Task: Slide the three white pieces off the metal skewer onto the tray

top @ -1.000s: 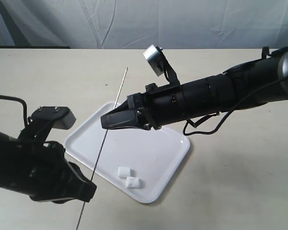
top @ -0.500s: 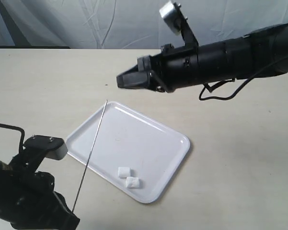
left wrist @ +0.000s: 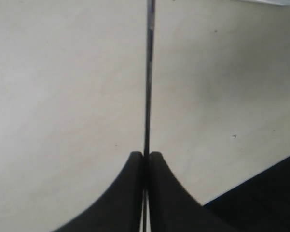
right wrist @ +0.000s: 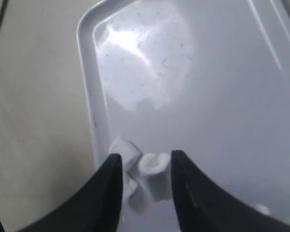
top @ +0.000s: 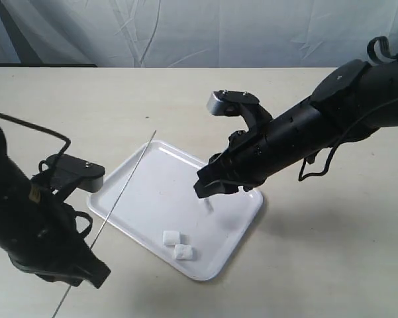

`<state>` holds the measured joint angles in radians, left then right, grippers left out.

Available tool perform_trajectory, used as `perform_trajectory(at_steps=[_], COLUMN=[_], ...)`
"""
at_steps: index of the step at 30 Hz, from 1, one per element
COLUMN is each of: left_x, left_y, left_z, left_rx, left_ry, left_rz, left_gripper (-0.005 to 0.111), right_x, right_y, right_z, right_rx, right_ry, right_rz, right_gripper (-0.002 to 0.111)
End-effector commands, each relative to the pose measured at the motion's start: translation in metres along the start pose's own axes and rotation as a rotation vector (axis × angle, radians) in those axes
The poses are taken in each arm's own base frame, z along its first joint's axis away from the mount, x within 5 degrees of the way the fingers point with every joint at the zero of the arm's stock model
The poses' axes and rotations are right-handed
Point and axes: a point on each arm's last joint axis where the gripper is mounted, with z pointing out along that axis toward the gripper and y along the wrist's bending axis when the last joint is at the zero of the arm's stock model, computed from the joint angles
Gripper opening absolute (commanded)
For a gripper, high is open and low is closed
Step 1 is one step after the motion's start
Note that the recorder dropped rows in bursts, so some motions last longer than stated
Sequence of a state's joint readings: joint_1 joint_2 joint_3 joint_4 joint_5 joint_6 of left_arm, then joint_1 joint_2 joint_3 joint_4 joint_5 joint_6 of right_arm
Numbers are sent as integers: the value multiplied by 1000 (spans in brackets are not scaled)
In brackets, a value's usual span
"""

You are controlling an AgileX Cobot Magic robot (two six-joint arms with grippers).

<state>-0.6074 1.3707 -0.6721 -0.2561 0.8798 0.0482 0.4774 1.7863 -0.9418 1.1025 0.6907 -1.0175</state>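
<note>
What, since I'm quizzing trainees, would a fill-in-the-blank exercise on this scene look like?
1. The left gripper is shut on the thin grey metal ____.
2. ____ small white marshmallow-like pieces lie on the flat white plastic tray.
3. A third piece shows between the fingers of the ____ gripper.
Missing: skewer; two; right.

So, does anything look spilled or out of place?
Nothing stands out. The skewer is bare in the left gripper, two pieces lie on the tray, and the third is between the right gripper's fingers over the tray.
</note>
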Motion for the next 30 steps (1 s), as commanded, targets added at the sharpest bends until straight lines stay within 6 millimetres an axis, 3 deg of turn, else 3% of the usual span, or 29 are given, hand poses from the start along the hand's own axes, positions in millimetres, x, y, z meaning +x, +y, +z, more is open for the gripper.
perform_trajectory(at_steps=[1,8,14,21,25,30], left_x=[-18,-57,-86,-101,-106,-115], left_y=[-3,0,1,5,9,16], left_z=[0,16,38,64,66,59], left_rx=[0,-48,-54,-67,-109,-81], left_ry=[47,166,262,357,363,318], left_rz=[39,100,101,96,122,74], left_gripper=[0,0,0,0,0,13], right_x=[4,3,2,2,2,1], right_y=[-7,-6,12,29,39,45], right_z=[10,8,-14,-46,-58,-67], right_rx=[12,18,-23,28,23,26], right_ry=[26,16,26,32,16,-14], right_rz=[22,15,-81,-215,-253,-253], right_gripper=[42,42,42,42,42,42])
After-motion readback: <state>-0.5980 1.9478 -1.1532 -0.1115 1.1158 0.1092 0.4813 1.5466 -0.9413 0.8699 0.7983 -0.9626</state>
